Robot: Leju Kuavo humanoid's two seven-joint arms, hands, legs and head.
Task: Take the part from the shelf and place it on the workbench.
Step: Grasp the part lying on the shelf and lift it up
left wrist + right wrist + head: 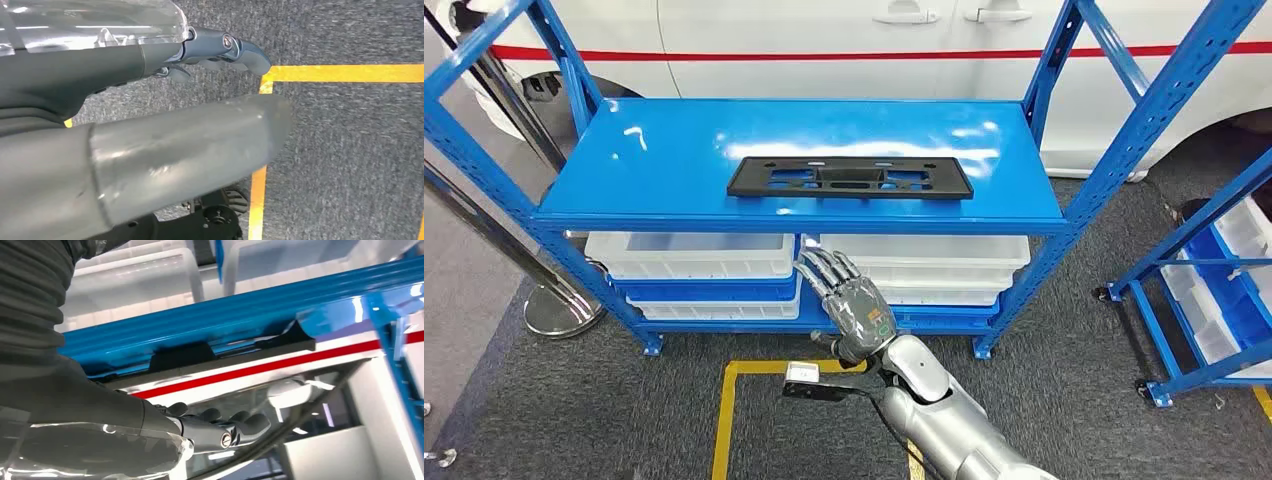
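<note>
The part, a flat black rectangular plate [851, 177] with cut-outs, lies on the top board of the blue shelf [654, 170], near its front edge. My right hand [849, 300] is raised in front of the shelf, just below that edge and under the plate, its fingers stretched out and holding nothing. In the right wrist view the black plate [235, 346] shows below the shelf's blue edge [210, 315], a short gap beyond my right hand [130, 420]. My left hand [150, 125] hangs over the grey carpet, fingers straight and empty.
White bins [694, 255] [944, 260] fill the shelf's lower level. A white car [824, 40] with a red stripe stands behind. A second blue rack [1214, 290] with bins stands at the right, a stanchion base [559, 310] at the left. Yellow floor tape [724, 420] marks the carpet.
</note>
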